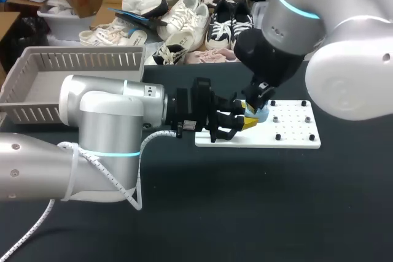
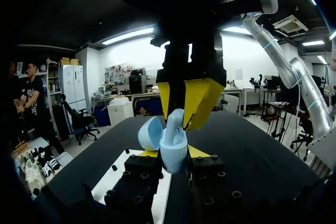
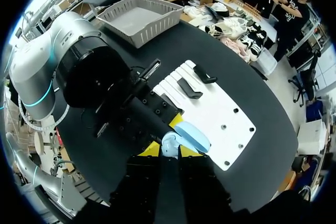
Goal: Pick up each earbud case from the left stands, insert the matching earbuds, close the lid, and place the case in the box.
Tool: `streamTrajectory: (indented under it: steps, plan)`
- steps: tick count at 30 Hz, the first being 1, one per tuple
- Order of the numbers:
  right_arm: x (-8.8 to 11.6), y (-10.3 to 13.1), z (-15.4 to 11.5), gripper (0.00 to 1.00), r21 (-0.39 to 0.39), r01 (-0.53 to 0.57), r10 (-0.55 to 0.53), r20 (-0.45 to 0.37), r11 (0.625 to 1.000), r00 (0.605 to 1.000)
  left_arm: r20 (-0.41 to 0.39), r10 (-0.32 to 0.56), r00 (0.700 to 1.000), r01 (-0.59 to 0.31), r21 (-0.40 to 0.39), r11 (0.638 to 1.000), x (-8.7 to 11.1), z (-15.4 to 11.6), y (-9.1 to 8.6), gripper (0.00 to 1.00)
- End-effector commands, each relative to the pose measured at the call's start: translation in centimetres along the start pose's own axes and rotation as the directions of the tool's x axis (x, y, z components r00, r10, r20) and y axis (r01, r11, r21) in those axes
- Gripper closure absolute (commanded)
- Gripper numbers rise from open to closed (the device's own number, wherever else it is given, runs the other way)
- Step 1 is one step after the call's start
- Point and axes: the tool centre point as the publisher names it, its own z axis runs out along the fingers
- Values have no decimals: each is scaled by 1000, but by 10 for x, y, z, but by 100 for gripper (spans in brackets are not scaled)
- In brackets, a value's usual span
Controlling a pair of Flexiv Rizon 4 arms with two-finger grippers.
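Observation:
A pale blue earbud case [image 2: 173,153] stands upright with its lid [image 2: 151,132] swung open, and my left gripper [image 2: 173,156] is shut on its body. My right gripper [image 2: 185,109] comes down from above, its yellow fingertips [image 2: 202,95] shut on a pale blue earbud [image 2: 176,120] at the case's mouth. In the head view both grippers meet over the far middle part of the white board [image 1: 295,136], the left gripper [image 1: 241,122] from the left and the right gripper [image 1: 255,107] from above, at the case [image 1: 261,115]. The right wrist view looks down on the case [image 3: 169,142] and lid [image 3: 193,136].
Two black stands [image 3: 190,88] sit on the white board [image 3: 220,114], which also carries small black pegs. A grey slatted basket [image 1: 80,61] stands at the table's back left. Black tabletop lies in front of the board.

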Motion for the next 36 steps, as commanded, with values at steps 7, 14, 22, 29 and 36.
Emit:
streamTrajectory:
  steps: [7, 14, 22, 29, 36]
  plan:
    - [1, 2, -3, 100, 12, -4, 4, -3, 1000, 1000, 3, 1, 1000, -1, -8, 1000, 0, 1, -1, 100]
    - [2, 2, -2, 100, 11, -7, 7, -9, 1000, 1000, 3, 1, 1000, -1, -8, 1000, 0, 1, -1, 100]
    - [2, 3, 1, 100, 8, -10, 10, -13, 1000, 1000, 3, 1, 1000, -1, -8, 1000, 0, 1, -1, 100]
    - [1, 3, 0, 100, 10, -11, 11, -13, 1000, 1000, 3, 1, 1000, -1, -8, 1000, 0, 1, -1, 100]
    - [3, 3, -5, 100, 15, -11, 11, -9, 1000, 1000, 3, 1, 1000, -1, -8, 1000, 0, 1, -1, 100]
